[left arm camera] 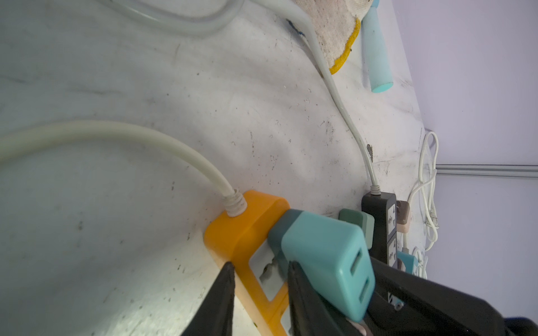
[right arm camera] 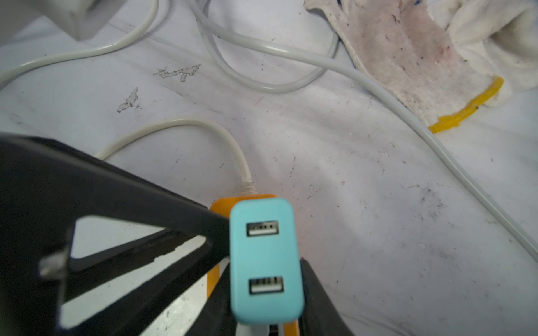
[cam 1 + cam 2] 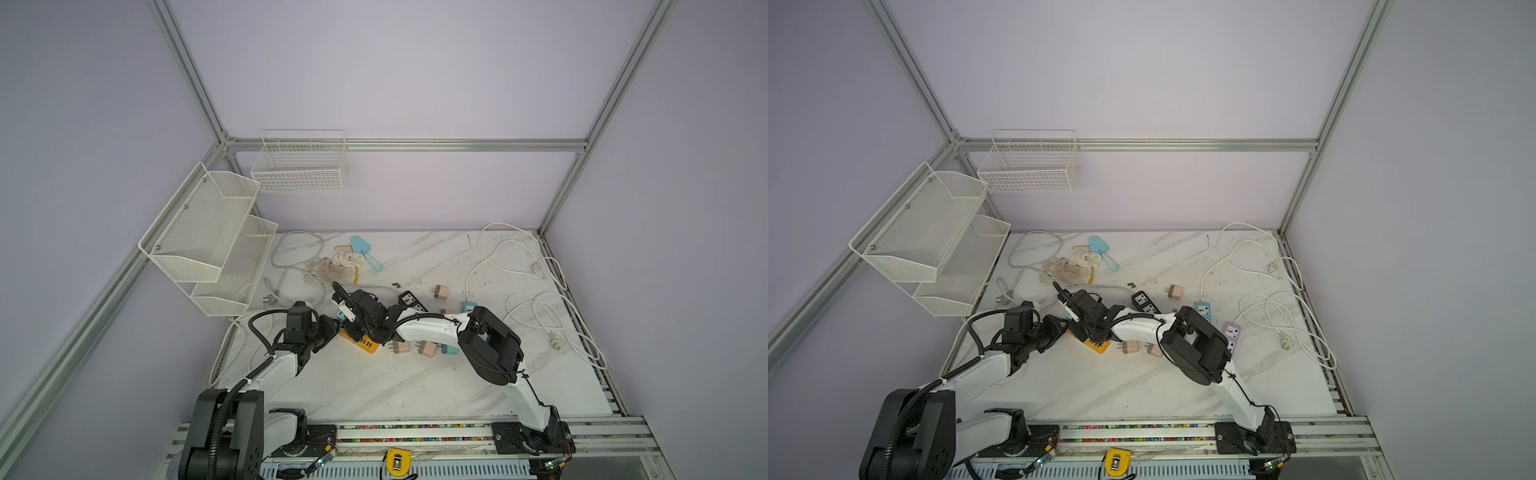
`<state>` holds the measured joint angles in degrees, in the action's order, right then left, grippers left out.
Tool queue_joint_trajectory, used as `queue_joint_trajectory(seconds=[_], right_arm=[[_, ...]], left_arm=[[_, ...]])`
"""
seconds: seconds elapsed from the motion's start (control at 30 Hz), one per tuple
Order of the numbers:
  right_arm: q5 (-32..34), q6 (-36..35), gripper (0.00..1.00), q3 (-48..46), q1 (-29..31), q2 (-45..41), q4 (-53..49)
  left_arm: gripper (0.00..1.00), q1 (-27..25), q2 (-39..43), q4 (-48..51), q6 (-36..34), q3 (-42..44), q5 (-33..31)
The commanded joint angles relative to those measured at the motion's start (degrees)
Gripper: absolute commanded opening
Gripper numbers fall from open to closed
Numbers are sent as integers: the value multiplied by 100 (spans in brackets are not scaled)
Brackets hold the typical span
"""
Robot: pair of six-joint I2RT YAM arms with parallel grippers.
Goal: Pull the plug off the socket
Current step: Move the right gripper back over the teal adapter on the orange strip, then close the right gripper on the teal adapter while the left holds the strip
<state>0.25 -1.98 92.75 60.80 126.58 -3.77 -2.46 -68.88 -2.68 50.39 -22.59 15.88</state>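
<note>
Judging by looks, the teal plug (image 2: 263, 256) is light, rigid and smooth-sided. It sits seated in the orange socket strip (image 1: 241, 229) on the tabletop (image 2: 378, 203) — right fingers (image 2: 313, 291) pinch its flat sides, left fingers (image 1: 224, 291) are part open at the strip.

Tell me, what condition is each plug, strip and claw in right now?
teal plug, seated in the orange power strip's socket.
orange power strip, flat on the table, cord attached.
right gripper, shut on the teal plug.
left gripper, part open at the orange power strip.
pink plug, loose on the table, unplugged.
</note>
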Motion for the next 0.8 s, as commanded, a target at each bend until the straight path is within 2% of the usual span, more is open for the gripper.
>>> queue_joint_trajectory(seconds=[0.0,0.3,0.53,0.77], right_arm=[[-59,-118,34,183,38,143,-76],[-10,-162,31,213,38,191,-124],[19,-158,37,257,42,260,-134],[19,-137,34,356,38,317,-111]], left_arm=[[32,53,-14,-196,15,185,73],[30,53,-52,-275,228,477,105],[28,53,-194,-439,270,659,293],[25,52,-220,-313,258,748,236]])
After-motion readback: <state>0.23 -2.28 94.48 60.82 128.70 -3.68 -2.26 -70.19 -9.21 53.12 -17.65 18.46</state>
